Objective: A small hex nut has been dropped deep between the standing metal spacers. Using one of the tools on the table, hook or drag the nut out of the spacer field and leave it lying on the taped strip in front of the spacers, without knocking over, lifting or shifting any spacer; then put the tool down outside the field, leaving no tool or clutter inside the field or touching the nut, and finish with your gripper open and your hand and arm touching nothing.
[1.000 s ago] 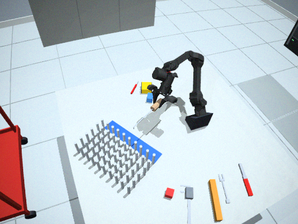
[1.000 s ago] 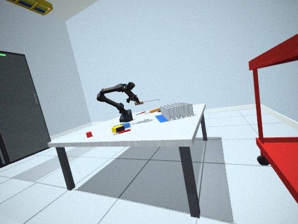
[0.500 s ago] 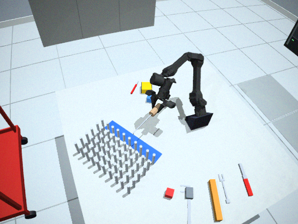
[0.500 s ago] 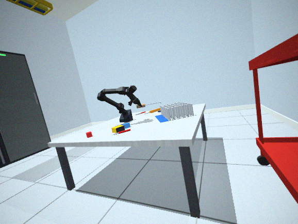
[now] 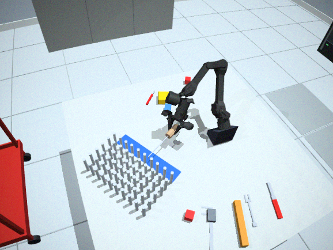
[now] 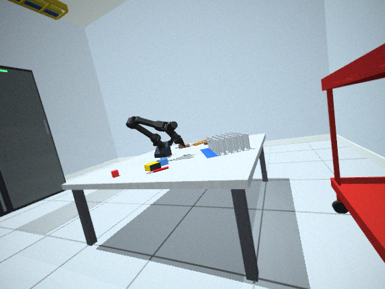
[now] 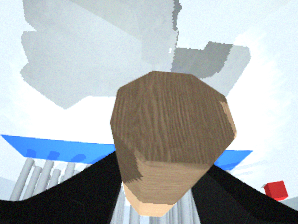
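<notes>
The fingers (image 5: 174, 127) (image 6: 182, 145) are clenched on the wooden handle (image 5: 171, 131) (image 6: 184, 146) (image 7: 172, 117). The top view shows its thin metal shaft (image 5: 158, 147) reaching from them to above the blue strip (image 5: 173, 170) (image 6: 209, 153) (image 7: 65, 150); the wrist view mostly shows the handle's end. Beyond the strip stand the spacers (image 5: 127, 173) (image 6: 230, 143) (image 7: 42, 175), crowding the way in. I cannot make out the nut in any view. Behind the fingers, the yellow block (image 5: 162, 98) (image 6: 152, 166) sits beside a blue one (image 5: 167, 107) (image 6: 163, 162).

Arm (image 5: 219, 89) (image 6: 143, 131): matte black all over, chunky joint housings, slimmer straight links. Base (image 5: 214, 140) (image 6: 159, 154): dark, blocky, navy tint in exterior view. Top view: round-ended elbow at 12 o'clock on it. Gripper fingers: black, broad, tapering toward 12 o'clock in wrist view. Markings too small to read.
</notes>
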`<state>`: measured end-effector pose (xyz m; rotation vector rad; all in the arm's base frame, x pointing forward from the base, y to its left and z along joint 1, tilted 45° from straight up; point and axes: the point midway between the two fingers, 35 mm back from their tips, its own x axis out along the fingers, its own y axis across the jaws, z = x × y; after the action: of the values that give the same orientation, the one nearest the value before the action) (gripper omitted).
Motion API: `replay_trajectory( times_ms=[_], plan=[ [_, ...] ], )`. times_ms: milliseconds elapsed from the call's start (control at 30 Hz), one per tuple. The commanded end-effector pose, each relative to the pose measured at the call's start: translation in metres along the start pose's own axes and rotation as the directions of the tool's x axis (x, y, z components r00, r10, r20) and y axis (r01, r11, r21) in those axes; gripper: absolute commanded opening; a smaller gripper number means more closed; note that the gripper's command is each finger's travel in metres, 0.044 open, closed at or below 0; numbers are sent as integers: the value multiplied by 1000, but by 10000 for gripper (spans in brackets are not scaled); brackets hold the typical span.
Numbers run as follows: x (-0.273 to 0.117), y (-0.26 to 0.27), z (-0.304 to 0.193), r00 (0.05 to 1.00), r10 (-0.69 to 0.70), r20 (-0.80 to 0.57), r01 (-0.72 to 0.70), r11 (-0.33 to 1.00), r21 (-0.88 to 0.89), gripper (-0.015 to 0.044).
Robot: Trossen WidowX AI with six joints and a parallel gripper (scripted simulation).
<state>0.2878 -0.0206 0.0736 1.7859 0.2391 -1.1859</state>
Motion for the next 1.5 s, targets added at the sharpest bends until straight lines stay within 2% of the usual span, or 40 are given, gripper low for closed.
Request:
replay_trajectory(
  times_ms=[0,233,1467],
  plan=[
    [17,-3,15,1000,-2,-3,2,1000,-11,0],
    [33,-6,36,1000,11,-4,-11,1000,-19,0],
    [42,-4,22,1000,13,-5,-13,1000,-16,0]
  ],
)
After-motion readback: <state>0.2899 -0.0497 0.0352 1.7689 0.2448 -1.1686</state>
